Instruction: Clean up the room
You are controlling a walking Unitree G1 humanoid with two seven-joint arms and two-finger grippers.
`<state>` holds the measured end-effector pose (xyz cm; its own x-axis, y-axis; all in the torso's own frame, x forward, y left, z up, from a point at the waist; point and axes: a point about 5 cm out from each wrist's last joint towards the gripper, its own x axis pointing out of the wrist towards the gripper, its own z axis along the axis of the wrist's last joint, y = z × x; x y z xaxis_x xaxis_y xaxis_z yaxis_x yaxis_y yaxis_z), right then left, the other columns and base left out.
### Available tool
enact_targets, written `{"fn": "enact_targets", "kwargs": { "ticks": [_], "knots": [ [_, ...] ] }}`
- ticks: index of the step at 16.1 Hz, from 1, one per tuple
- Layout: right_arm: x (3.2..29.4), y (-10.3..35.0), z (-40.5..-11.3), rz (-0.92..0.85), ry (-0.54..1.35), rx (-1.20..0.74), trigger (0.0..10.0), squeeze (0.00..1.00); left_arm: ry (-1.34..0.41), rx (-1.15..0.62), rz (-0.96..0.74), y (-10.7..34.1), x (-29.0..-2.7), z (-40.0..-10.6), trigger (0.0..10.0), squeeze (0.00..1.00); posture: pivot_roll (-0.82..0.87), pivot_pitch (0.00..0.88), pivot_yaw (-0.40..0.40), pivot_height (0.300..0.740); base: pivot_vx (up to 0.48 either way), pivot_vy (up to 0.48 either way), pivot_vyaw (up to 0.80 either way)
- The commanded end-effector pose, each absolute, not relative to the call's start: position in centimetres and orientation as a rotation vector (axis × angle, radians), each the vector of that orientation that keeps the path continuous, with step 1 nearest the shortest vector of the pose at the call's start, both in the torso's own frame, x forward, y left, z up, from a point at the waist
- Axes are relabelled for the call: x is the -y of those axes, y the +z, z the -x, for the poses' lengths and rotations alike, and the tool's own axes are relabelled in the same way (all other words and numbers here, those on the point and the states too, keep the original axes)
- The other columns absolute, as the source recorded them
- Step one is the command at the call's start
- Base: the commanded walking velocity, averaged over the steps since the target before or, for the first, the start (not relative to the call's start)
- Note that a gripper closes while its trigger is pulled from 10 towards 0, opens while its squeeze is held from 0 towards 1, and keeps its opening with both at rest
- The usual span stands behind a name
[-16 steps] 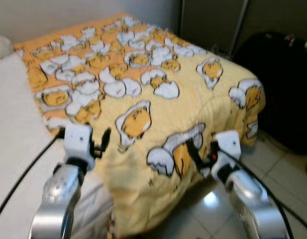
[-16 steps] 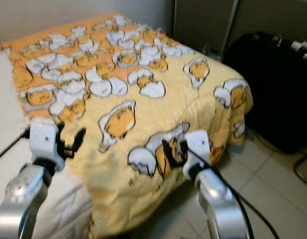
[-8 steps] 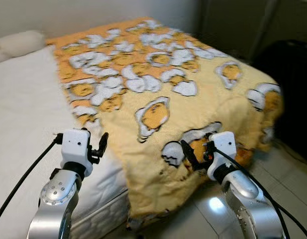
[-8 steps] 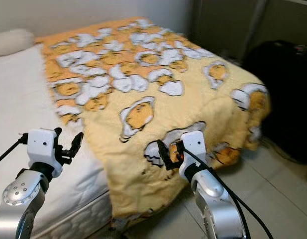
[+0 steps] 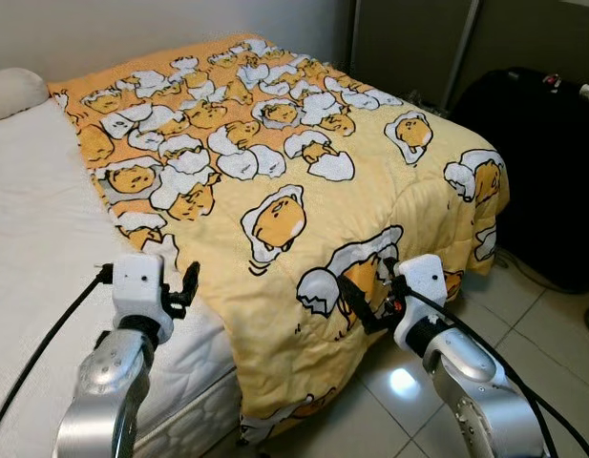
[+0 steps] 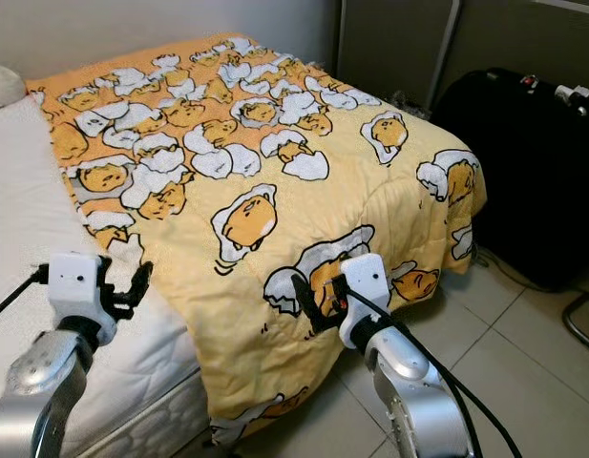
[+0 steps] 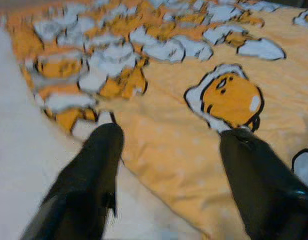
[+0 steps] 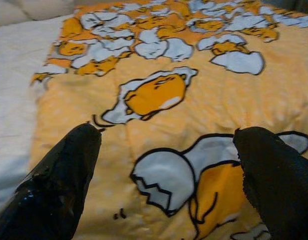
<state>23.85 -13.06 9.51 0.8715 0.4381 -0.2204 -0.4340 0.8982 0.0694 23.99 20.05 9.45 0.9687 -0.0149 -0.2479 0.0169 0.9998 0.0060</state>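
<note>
The robot has two silver metal arms. Each arm ends in a white box-shaped wrist and two long black fingers. A black cable runs along each arm to the wrist.

Bed (image 5: 46,219) w/ blanket (image 5: 304,191), pillow (image 5: 12,91).

Yellow-orange blanket (image 5: 304,181) with egg cartoon print lies spread askew across white bed (image 5: 36,219); one corner hangs over the foot edge toward the floor.
</note>
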Motion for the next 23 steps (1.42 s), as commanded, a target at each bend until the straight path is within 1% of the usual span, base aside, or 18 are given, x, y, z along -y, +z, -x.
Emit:
{"fn": "enact_targets", "kwargs": {
  "ticks": [1, 3, 6, 8, 9, 10, 11, 12, 13, 14, 15, 18, 19, 21, 23],
  "knots": [
    [13.2, 9.8, -23.9, -0.033, 0.477, -0.235, 10.0, 0.00, -0.015, -0.275, 0.025, 9.1, -20.4, -24.6, 10.0, 1.00, 0.00, 0.000, 0.076, 0.740, 0.000, 0.000, 0.00],
    [13.2, 10.1, -24.0, -0.030, 0.549, -0.228, 10.0, 0.00, -0.055, -0.350, 0.043, 7.8, -20.2, -26.5, 10.0, 1.00, -0.01, 0.000, 0.078, 0.740, 0.000, 0.000, 0.00],
    [13.9, 10.4, -24.1, -0.014, 0.618, -0.253, 10.0, 0.00, 0.012, -0.482, 0.152, 4.6, -21.1, -29.2, 10.0, 1.00, -0.06, 0.000, 0.091, 0.740, 0.000, 0.000, 0.00],
    [14.6, 10.7, -24.0, 0.005, 0.636, -0.263, 10.0, 0.00, 0.092, -0.557, 0.165, 2.9, -22.1, -29.6, 10.0, 1.00, -0.10, 0.000, 0.094, 0.740, 0.000, 0.000, 0.00],
    [15.0, 10.9, -23.8, 0.009, 0.640, -0.269, 10.0, 0.00, 0.136, -0.596, 0.159, 2.0, -22.6, -29.6, 10.0, 0.83, -0.12, 0.000, 0.095, 0.740, 0.000, 0.000, 0.00],
    [15.3, 11.0, -23.6, 0.015, 0.643, -0.277, 10.0, 0.00, 0.172, -0.626, 0.181, 1.4, -22.8, -29.5, 10.0, 0.64, -0.13, 0.000, 0.095, 0.740, 0.000, 0.000, 0.00],
    [15.5, 11.0, -23.3, 0.014, 0.651, -0.291, 10.0, 0.00, 0.190, -0.637, 0.243, 1.0, -22.5, -29.5, 10.0, 0.42, -0.15, 0.000, 0.095, 0.740, 0.000, 0.000, 0.00],
    [15.6, 10.9, -23.0, 0.012, 0.663, -0.305, 10.0, 0.00, 0.182, -0.636, 0.295, 0.8, -22.0, -29.7, 10.0, 0.38, -0.15, 0.000, 0.095, 0.740, 0.000, 0.000, 0.00],
    [15.3, 10.8, -22.6, 0.000, 0.699, -0.325, 10.0, 0.00, 0.142, -0.612, 0.419, 0.8, -20.6, -30.1, 10.0, 0.00, -0.15, 0.000, 0.091, 0.740, 0.000, 0.000, 0.00],
    [15.1, 10.6, -22.3, -0.005, 0.731, -0.344, 10.0, 0.00, 0.081, -0.601, 0.540, 0.6, -18.7, -30.4, 10.0, 0.00, -0.15, 0.000, 0.088, 0.740, 0.000, 0.000, 0.00],
    [15.0, 10.5, -22.2, -0.006, 0.737, -0.348, 10.0, 0.00, 0.034, -0.601, 0.579, 0.5, -17.6, -30.5, 10.0, 0.00, -0.15, 0.000, 0.086, 0.740, 0.000, 0.000, 0.00],
    [14.6, 10.9, -22.4, -0.021, 0.755, -0.343, 10.0, 0.00, -0.013, -0.647, 0.611, -0.3, -15.6, -29.9, 10.0, 0.00, -0.15, 0.000, 0.085, 0.740, 0.000, 0.000, 0.00],
    [14.5, 11.1, -22.4, -0.036, 0.778, -0.343, 10.0, 0.00, -0.036, -0.635, 0.645, -0.2, -15.2, -30.0, 10.0, 0.00, -0.14, 0.000, 0.082, 0.740, 0.000, 0.000, 0.00],
    [14.1, 11.2, -21.9, -0.051, 0.871, -0.363, 10.0, 0.00, -0.080, -0.563, 0.665, 0.6, -15.6, -30.6, 10.0, 0.00, -0.12, 0.000, 0.078, 0.740, 0.000, 0.000, 0.00],
    [14.0, 11.1, -21.9, -0.041, 0.904, -0.374, 10.0, 0.00, -0.117, -0.507, 0.628, 1.3, -16.7, -30.9, 10.0, 0.00, -0.11, 0.000, 0.074, 0.740, 0.000, 0.000, 0.00]
  ]
}}
